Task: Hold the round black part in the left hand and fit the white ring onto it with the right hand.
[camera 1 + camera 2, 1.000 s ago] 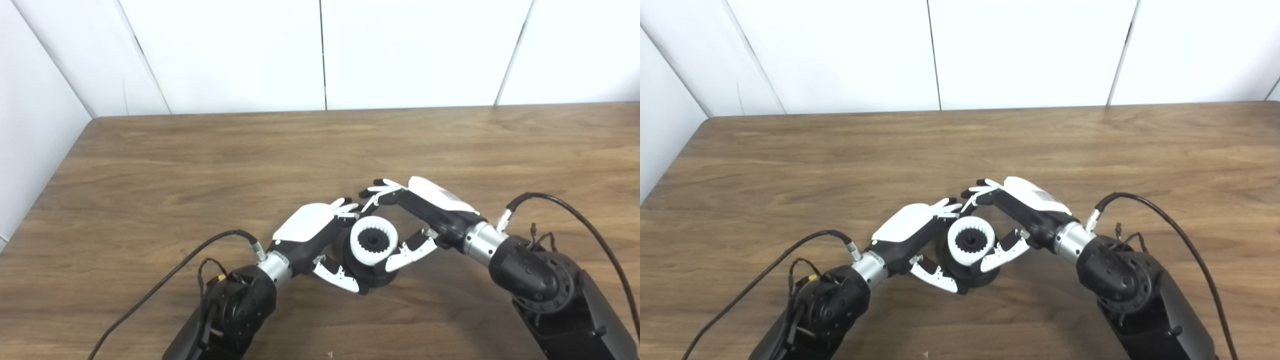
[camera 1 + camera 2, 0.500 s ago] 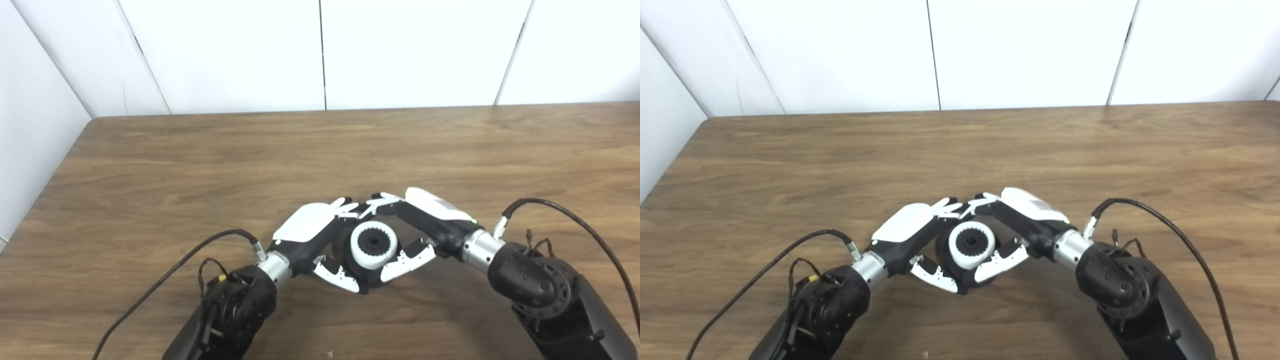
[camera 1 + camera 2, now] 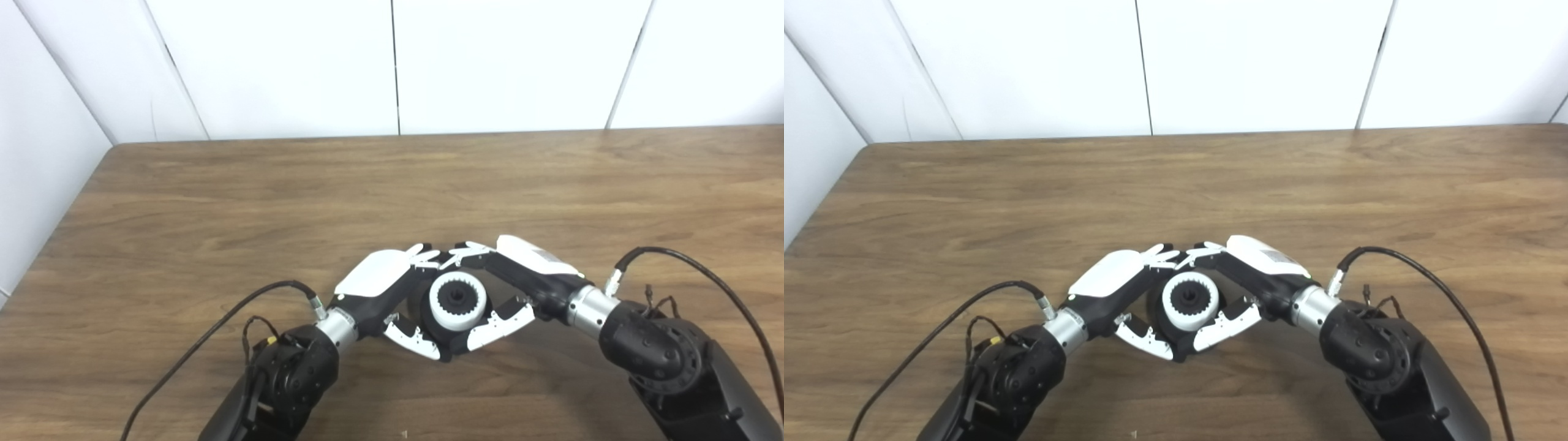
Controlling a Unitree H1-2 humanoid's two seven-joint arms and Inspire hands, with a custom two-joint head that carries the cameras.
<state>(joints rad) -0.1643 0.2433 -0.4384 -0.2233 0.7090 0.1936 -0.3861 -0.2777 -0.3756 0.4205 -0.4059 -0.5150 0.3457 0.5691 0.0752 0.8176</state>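
The toothed white plastic ring (image 3: 457,301) is seated squarely atop the round black part (image 3: 438,334), cupped by the left robot hand (image 3: 392,286); the right robot hand (image 3: 512,284) is curled round it from the right.

Bright, even overhead light; soft focus throughout.

The white wall panels (image 3: 502,61) are close to washed out, while the brown wood-grain table (image 3: 245,196) shows a pale sheen toward its far right edge. Soft, diffuse shadows pool on the wood under both black forearms and under the two hands, darkest near the bottom edge. Fine detail is slightly smeared, and the straight wall seams splay outward at the sides.
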